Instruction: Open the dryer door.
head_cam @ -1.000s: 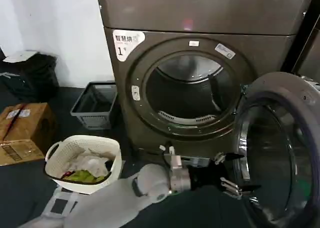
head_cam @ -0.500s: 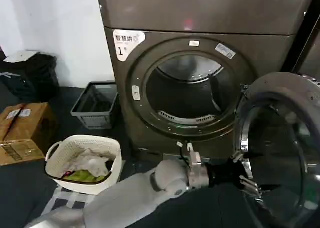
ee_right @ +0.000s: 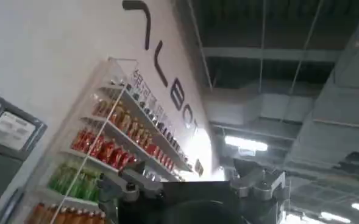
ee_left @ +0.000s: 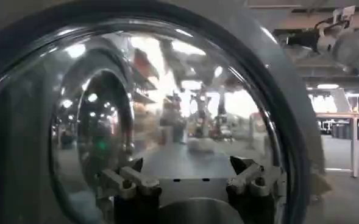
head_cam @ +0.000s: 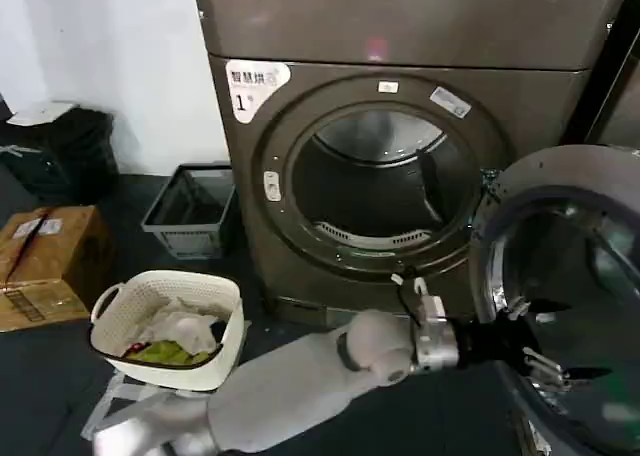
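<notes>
Dryer door (head_cam: 575, 286) is swung wide already; left pincer (head_cam: 540, 341) is spread, released, against the glass. Best pushed gently outward, contact kept low-ish.

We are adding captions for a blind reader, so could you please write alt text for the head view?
The dryer door hangs wide open at the right of the dryer, baring the drum. The left gripper, fingers open, reaches across to the door's inner glass. A white basket of laundry sits on the floor at left, near a cardboard box.
</notes>
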Motion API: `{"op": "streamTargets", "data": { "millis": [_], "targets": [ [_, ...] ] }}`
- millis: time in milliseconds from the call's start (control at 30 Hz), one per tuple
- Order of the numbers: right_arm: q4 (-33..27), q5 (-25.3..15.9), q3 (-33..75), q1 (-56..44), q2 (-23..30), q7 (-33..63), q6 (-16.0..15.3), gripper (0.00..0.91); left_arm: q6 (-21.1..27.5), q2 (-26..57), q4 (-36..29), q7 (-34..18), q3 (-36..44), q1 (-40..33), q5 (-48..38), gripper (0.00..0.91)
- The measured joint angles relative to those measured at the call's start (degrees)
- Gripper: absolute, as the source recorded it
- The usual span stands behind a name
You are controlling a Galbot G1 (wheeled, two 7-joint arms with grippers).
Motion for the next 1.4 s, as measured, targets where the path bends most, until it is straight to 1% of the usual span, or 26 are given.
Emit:
{"op": "streamTargets", "data": {
  "millis": [200, 667, 833, 1233, 1400],
  "targets": [
    [0.2, -0.2, 1.4, -0.3, -0.1, -0.3, -0.9, 0.907, -1.7, -3.0, 2.6, -0.3, 1.3, -1.4, 0.8, 0.907],
    [0.7, 0.5, 5.2, -2.3, -0.5, -1.6, -0.7, 0.907, -3.8, -10.2, 11.0, -1.0, 2.4, -4.0, 3.4, 0.907],
    [0.9, 0.8, 5.7, -2.3, -0.6, -2.2, -0.3, 0.907, -3.5, -10.3, 13.4, -1.9, 2.3, -4.2, 6.5, 0.907],
    [0.7, 0.9, 5.3, -2.0, -0.7, -2.6, 0.1, 0.907, -7.2, -10.3, 19.3, -3.3, 2.5, -4.4, 11.0, 0.907],
    [0.6, 0.9, 5.3, -2.0, -0.9, -2.6, 0.2, 0.907, -7.9, -10.3, 21.7, -4.0, 2.3, -4.5, 11.1, 0.907]
  ]
}}
